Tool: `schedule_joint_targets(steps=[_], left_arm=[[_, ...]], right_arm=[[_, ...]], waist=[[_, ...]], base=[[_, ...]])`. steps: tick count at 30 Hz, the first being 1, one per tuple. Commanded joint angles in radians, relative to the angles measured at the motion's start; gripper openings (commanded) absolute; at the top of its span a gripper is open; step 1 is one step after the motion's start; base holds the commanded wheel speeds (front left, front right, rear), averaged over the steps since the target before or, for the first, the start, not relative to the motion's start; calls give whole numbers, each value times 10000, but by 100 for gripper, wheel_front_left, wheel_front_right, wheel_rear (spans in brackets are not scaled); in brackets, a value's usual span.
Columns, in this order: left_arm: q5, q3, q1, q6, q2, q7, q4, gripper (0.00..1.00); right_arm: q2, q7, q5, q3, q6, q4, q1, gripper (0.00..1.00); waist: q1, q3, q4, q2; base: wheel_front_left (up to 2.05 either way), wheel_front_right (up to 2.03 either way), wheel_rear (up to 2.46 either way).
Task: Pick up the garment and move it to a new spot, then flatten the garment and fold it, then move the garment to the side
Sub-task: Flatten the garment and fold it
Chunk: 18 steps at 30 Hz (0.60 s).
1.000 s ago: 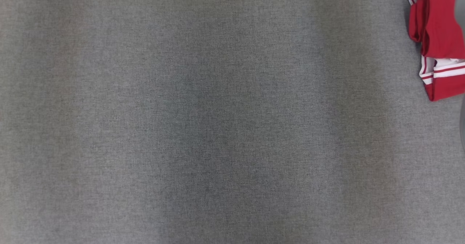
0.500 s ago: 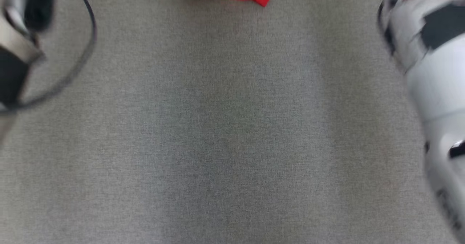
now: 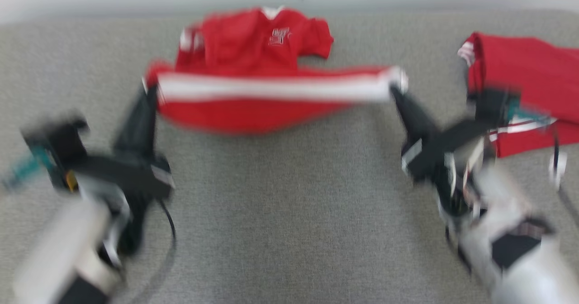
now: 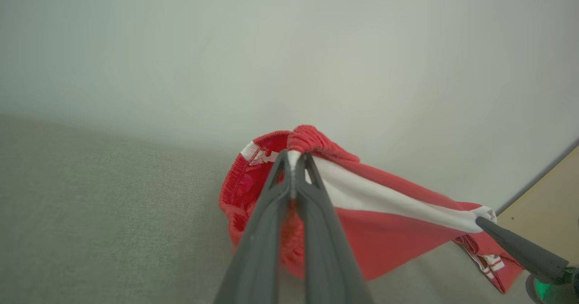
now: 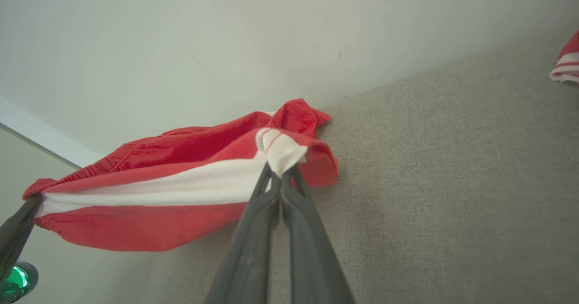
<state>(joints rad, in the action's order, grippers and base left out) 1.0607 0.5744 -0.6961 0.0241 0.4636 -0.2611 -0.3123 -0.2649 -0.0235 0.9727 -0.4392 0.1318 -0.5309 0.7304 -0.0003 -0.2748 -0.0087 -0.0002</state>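
Head view: left pincer (image 3: 151, 93) and right pincer (image 3: 397, 87) are each clamped on one end of the red, white-striped cloth garment (image 3: 267, 109). It's stretched taut between them over the far side of the grey fabric tabletop (image 3: 289, 213). Looks like the move-and-flatten step. Next up, I'd guess: lower it evenly and keep the tension.

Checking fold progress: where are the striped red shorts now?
Head view, centre: the striped red shorts stretch between the left end effector and right end effector.
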Motion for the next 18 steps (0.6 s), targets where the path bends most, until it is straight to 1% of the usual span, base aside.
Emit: schedule_joint_targets(steps=[1, 2, 3, 5, 7, 9, 10, 13, 15, 18], left_arm=[[-450, -245, 1170, -168, -235, -38, 547, 0], [-699, -286, 1683, -248, -282, -38, 722, 0], [-699, -286, 1683, -248, -282, -38, 722, 0], [-944, -447, 2620, -314, -551, -39, 964, 0], [-1493, -547, 3318, -421, -555, -41, 991, 0], [-1758, -684, 4035, -311, -869, -41, 963, 0], [-1931, -774, 4354, -250, -955, -40, 870, 0], [-2705, -938, 5027, -275, -1084, -42, 618, 0], [-3191, -946, 5435, -126, -1289, -40, 391, 0], [-3446, -1359, 5875, 114, -1648, -42, 32, 0]], right_arm=[[-181, 173, 96, -128, -18, 449, -1070, 0], [-306, 206, -35, -257, -18, 617, -1536, 0], [-306, 206, -35, -257, -18, 617, -1536, 0], [-506, 403, -288, -418, -18, 863, -2378, 0], [-494, 612, -416, -403, -18, 963, -3170, 0], [-633, 771, -751, -440, -18, 965, -3828, 0], [-668, 863, -890, -412, -18, 951, -4128, 0], [-582, 1002, -1244, -328, -18, 927, -4940, 0], [-515, 1068, -1414, -150, -18, 905, -5420, 0], [-519, 1048, -1941, -49, -18, 844, -5921, 0]], waist=[[3, 636, 163, 2], [3, 712, 188, 2], [3, 712, 188, 2], [3, 849, 236, 2], [3, 945, 278, 2], [3, 1019, 340, 2], [3, 1059, 369, 2], [3, 1186, 412, 2], [3, 1290, 483, 2], [3, 1402, 526, 2]], base=[[0, 0, 0], [0, 0, 0], [0, 0, 0], [0, 0, 0], [0, 0, 0], [0, 0, 0], [0, 0, 0], [0, 0, 0], [0, 0, 0], [0, 0, 0]])
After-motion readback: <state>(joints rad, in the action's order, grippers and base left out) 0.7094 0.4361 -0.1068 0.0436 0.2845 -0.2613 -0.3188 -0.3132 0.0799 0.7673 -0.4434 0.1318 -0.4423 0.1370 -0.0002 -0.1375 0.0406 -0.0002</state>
